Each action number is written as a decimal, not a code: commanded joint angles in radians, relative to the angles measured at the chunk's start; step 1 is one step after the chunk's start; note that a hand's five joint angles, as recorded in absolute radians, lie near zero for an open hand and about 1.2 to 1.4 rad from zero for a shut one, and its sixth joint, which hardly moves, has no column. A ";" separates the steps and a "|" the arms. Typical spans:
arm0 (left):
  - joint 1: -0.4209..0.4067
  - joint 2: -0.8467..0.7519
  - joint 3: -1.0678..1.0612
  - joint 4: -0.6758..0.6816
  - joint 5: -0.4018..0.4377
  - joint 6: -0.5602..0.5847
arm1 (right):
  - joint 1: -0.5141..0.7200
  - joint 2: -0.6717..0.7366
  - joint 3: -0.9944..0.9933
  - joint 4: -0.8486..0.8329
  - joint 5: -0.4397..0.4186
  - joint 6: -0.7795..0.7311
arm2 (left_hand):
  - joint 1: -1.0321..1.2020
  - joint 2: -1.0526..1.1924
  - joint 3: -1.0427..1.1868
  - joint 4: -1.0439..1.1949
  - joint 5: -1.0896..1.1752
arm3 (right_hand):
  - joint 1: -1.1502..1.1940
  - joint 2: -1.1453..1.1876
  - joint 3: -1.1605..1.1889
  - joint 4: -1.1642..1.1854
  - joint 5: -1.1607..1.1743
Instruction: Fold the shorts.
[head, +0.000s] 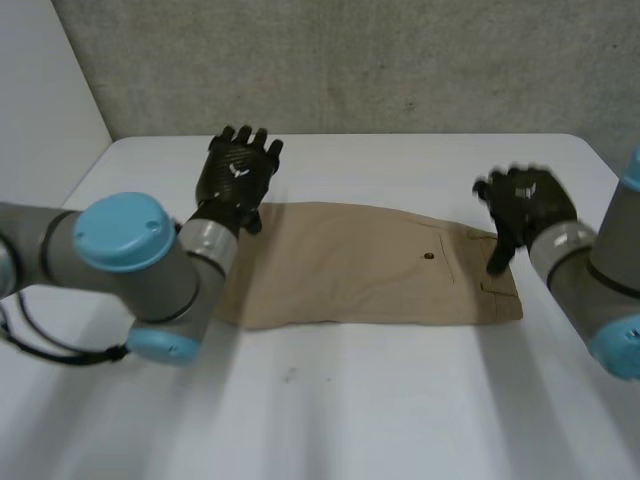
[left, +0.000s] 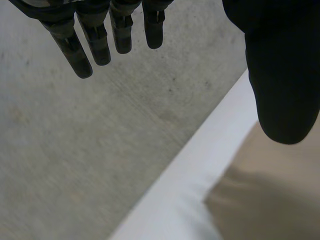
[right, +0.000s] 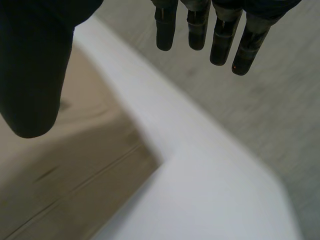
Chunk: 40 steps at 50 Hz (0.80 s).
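Observation:
The tan shorts (head: 360, 265) lie flat across the middle of the white table (head: 330, 400), folded lengthwise, with a dark button (head: 429, 256) toward their right end. My left hand (head: 237, 172) hovers above the shorts' far left corner, fingers (left: 80, 47) straight and spread, holding nothing. The shorts (left: 272, 190) show beneath its thumb (left: 285, 75). My right hand (head: 522, 207) is raised over the shorts' right end, open too, its fingers (right: 220, 37) straight and its thumb (right: 35, 65) above the tan cloth (right: 65, 185).
A grey concrete wall (head: 400, 60) rises behind the table's far edge. The table's far right corner (right: 235, 165) lies beyond my right hand. A small speck (head: 289, 376) marks the table in front of the shorts.

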<state>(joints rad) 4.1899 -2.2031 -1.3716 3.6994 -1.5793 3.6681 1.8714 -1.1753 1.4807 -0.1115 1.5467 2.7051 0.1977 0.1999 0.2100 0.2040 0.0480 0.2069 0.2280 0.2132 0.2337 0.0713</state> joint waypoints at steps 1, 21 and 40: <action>0.013 0.186 -0.259 -0.073 0.002 -0.330 | -0.070 0.006 0.179 0.035 -0.108 0.079 | -0.023 -0.025 -0.036 -0.029 -0.048 | 0.095 0.074 0.089 0.069 0.056; 0.044 0.230 -0.356 -0.087 0.002 -0.356 | -0.175 0.097 0.184 -0.131 -0.108 0.018 | -0.023 -0.025 -0.036 -0.029 -0.048 | 1.189 1.168 1.183 1.163 1.150; 0.075 0.349 -0.428 -0.093 -0.002 -0.359 | 0.006 -0.024 -0.046 -0.037 -0.128 -0.450 | -0.023 -0.025 -0.036 -0.029 -0.048 | 1.189 1.168 1.183 1.163 1.150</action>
<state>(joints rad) 4.2552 -1.8881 -1.7736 3.6064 -1.5804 3.3104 1.6486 -1.1947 1.5696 -0.1640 1.4410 2.3681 0.1976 0.1999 0.2100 0.2039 0.0480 0.9671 1.1671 1.1684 1.1921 0.9545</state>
